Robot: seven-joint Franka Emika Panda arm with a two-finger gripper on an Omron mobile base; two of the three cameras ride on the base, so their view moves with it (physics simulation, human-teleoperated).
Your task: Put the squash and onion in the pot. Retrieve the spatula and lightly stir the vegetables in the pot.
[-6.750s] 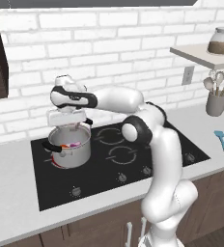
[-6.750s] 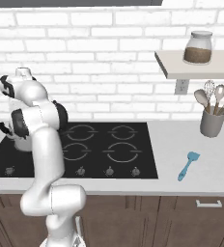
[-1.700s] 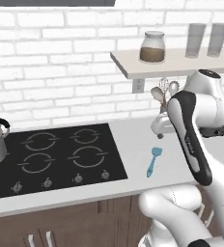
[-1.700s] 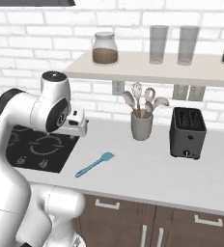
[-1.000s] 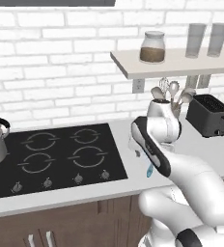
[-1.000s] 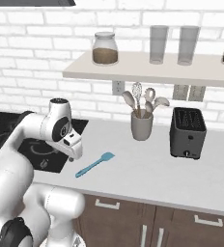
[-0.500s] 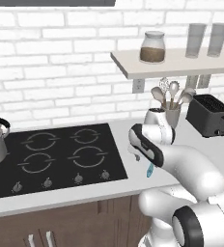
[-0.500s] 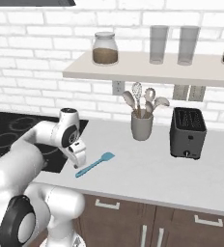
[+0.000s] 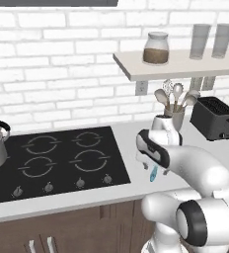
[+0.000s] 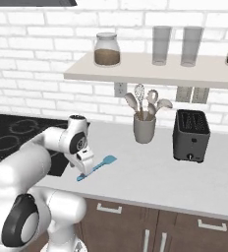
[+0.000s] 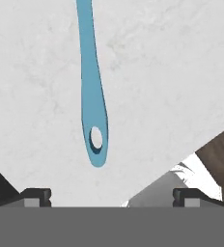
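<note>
On the counter (image 10: 150,167) lies one spatula (image 11: 92,103), two claw (image 11: 111,195) fingertips (image 11: 35,195) spread.

the arm folds low over the counter edge, elbow bulging at 5 o'clock in the left base view, forearm reaching toward 10 o'clock. the wrist tips the gripper (image 11: 112,195) straight down. its fingers (image 11: 35,195) stand wide apart, gripping nothing, at 6 o'clock in the hand view.
</note>
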